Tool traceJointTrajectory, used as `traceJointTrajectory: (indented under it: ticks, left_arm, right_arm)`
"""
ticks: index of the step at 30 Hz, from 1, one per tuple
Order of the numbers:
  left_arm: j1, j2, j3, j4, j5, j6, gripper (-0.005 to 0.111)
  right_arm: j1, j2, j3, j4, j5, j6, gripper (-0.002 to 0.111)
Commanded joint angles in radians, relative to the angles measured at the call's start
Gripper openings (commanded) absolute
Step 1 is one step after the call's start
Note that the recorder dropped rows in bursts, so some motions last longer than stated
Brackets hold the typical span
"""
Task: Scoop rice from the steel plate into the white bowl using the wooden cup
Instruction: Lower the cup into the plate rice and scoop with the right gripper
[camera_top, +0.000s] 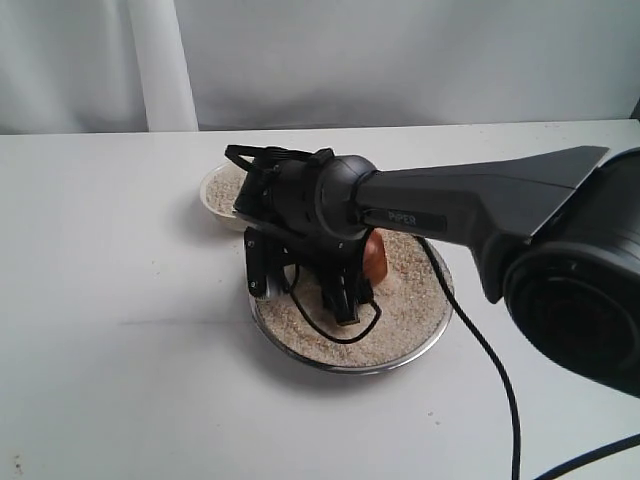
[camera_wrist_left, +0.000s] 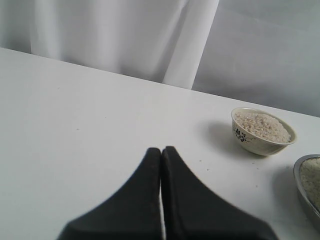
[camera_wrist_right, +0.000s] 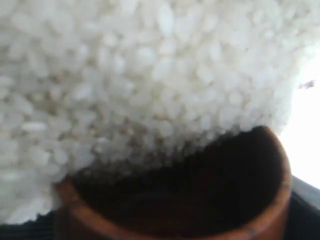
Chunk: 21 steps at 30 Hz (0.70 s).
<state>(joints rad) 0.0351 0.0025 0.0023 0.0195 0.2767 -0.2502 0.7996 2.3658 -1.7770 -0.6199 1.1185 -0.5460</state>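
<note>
Exterior view, steel plate (camera_top: 400, 358): covered with rice (camera_top: 412, 290).
White bowl (camera_wrist_left: 252, 143): filled with rice.
Wooden cup (camera_top: 375, 258): tipped into rice, grasped by right gripper (camera_top: 352, 290).
Left gripper (camera_wrist_left: 161, 151): clenched.

The wooden cup (camera_wrist_right: 192, 197) has its dark mouth open toward the rice (camera_wrist_right: 125, 75). The pale, slightly blurred grains fill the view and press against the cup's reddish-brown rim.
</note>
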Motion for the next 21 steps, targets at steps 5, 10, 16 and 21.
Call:
traceJointTrajectory:
  ticks: [5, 10, 16, 21]
  left_arm:
    - [-0.005, -0.003, -0.002, -0.002, -0.01, -0.004, 0.0]
    - [-0.005, -0.003, -0.002, -0.002, -0.01, -0.004, 0.0]
    - [-0.005, -0.003, -0.002, -0.002, -0.01, -0.004, 0.0]
    - [-0.005, -0.003, -0.002, -0.002, -0.01, -0.004, 0.0]
  right_arm:
    - [-0.054, 0.013, 0.001, 0.181, -0.117, 0.044, 0.0]
    - [-0.056, 0.013, 0.001, 0.24, -0.179, 0.044, 0.0]
    - [-0.056, 0.013, 0.001, 0.252, -0.194, 0.049, 0.0]
    - [-0.067, 0.013, 0.001, 0.275, -0.194, 0.054, 0.0]
